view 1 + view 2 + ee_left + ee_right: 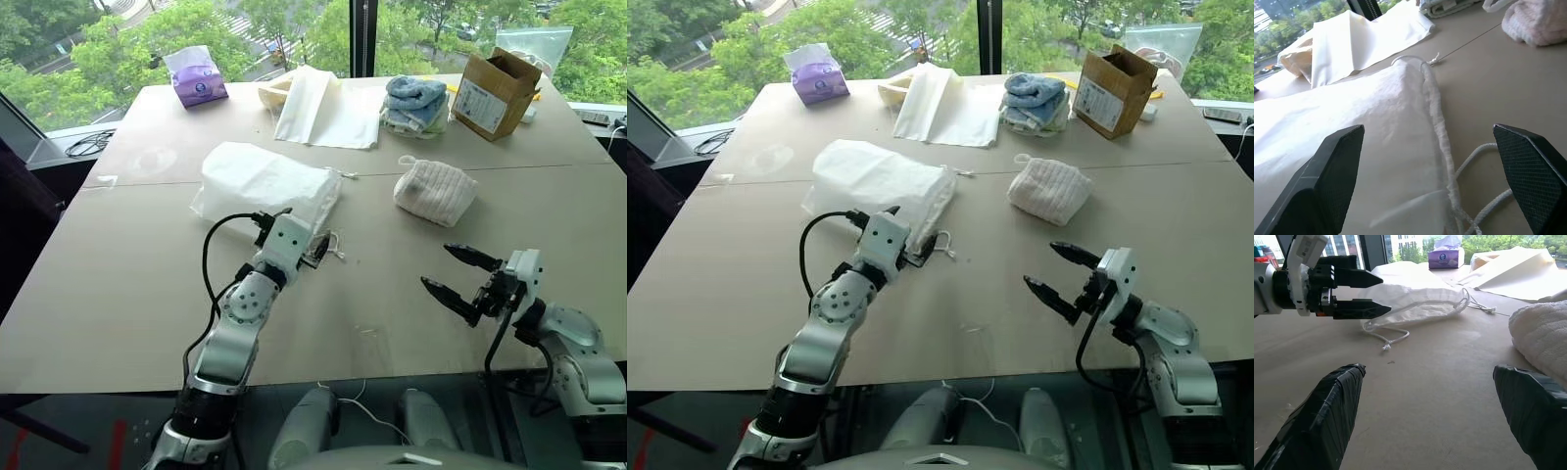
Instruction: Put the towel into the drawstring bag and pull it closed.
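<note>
counter [147,284]: wide, pale; carries every item; both arms come in from the near edge
bag [257,180]: white, lies flat left of centre; long axis runs from far-left to near-right; mouth and cords at the near-right end, facing right
bag state: looks empty and collapsed, mouth not spread; cords loose on the counter
towel [435,190]: folded, ribbed, right of centre; well apart from the bag, bare counter between; nothing touching it
left tool [320,250]: right at the bag mouth, about level, pointing away from the robot across the bag's long axis; the left wrist view shows the mouth hem and cords running between the two fingers
left tool state: fingers spread wide, nothing gripped
right tool [460,277]: near-right of the counter, about level, angled toward the left arm; towel lies beyond it, farther from the robot, bare counter between
right tool state: fingers wide apart, empty
nearer arm: left for bag, right for towel
key relation: bag mouth opens to the right, and the left tool comes along the hem from the near side; towel has to travel leftward across the counter to reach that mouth
step, my read: approach to the bag mouth; towel not yet in the bag
risk, my read: thin hem flat on the counter, fingers may catch cord alone
</note>
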Robot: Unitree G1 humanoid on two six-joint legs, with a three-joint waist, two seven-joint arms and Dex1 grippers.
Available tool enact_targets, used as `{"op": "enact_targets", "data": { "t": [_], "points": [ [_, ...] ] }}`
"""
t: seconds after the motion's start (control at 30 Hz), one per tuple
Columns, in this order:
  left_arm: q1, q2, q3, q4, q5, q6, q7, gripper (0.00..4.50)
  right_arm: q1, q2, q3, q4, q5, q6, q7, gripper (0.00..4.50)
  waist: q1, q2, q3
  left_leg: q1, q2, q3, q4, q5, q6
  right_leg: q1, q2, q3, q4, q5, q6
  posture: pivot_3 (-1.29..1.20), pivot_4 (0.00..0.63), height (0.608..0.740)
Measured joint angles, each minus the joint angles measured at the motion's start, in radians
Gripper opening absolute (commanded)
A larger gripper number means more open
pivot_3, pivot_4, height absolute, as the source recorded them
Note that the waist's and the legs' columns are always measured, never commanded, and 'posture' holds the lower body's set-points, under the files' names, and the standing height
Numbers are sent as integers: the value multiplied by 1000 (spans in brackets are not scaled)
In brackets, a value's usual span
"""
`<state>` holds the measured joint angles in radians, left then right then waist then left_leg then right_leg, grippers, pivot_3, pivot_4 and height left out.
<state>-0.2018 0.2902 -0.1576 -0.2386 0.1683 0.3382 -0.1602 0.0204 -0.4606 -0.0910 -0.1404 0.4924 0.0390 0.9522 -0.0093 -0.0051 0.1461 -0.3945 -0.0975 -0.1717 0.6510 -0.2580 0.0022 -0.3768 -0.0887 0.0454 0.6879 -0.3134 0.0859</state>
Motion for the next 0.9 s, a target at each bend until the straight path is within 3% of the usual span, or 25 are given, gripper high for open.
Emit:
{"op": "enact_targets", "data": {
  "t": [0.47,0.9],
  "points": [
    [-79,-7,-50,177,214,-38,124,4334,-46,-13,-1,33,-19,-8,2,4492,-1,-1,1,-1,0,0,0,0,0,-1,0,0,0,0,0,0,150,740],
    [-78,-8,-32,194,272,-46,193,4334,-49,-31,-3,46,-19,-16,17,4492,-1,-1,1,-1,0,0,0,0,0,-2,0,0,0,0,0,0,150,740]
  ]
}}
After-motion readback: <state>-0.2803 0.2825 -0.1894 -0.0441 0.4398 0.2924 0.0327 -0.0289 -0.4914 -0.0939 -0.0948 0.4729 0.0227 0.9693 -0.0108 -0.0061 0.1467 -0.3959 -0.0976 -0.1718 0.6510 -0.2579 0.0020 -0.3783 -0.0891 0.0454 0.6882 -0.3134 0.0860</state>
